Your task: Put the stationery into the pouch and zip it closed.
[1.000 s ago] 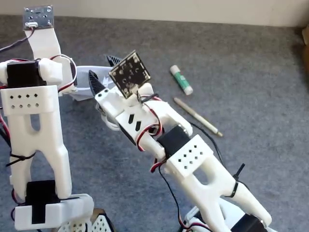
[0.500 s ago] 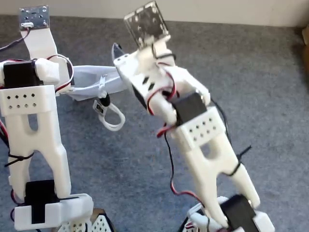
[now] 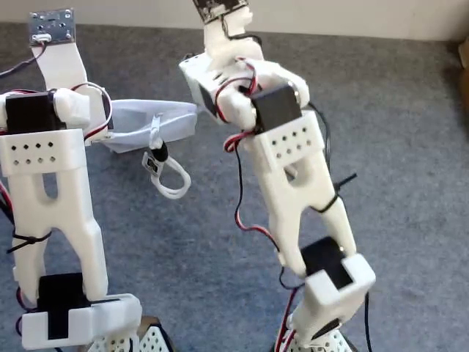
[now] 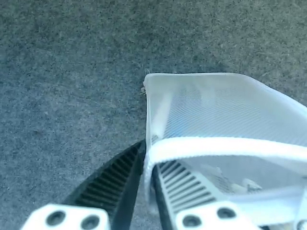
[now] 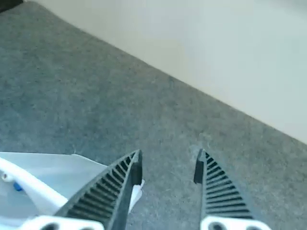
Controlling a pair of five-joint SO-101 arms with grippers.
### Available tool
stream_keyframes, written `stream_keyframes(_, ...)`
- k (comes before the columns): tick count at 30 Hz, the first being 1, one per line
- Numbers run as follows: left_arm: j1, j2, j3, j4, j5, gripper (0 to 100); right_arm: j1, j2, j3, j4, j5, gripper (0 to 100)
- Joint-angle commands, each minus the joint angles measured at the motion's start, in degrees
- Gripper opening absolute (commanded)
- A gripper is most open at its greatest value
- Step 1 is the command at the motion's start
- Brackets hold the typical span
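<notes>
Right claw (image 5: 168,155), apart and empty, has moved away from the translucent white mesh pouch (image 3: 135,117). Left claw (image 4: 147,158) clamps the pouch's rim, so filling probably comes next.

No readable text, label, number or sign on the pouch (image 3: 133,119) or elsewhere.

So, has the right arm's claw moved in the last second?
Yes. The right gripper has swung away from the pouch, toward the far wall.
</notes>
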Motion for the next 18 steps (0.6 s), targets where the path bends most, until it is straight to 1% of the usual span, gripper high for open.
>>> stream_keyframes(1,-0.5,-0.8,0.1,-0.5,0.6,1,3.1,3.1,-10.5,6.3,0.4,16.9)
stream_keyframes(4,-0.5,-0.8,0.1,-0.5,0.6,1,6.1,5.5,-12.1,9.2,0.5,16.9)
stream_keyframes(9,-0.4,-0.8,0.1,-0.5,0.6,1,9.8,10.2,-12.1,14.0,4.5,16.9)
stream_keyframes(18,-0.4,-0.5,0.1,-0.5,0.6,1,12.3,23.4,-12.2,18.1,10.5,16.9)
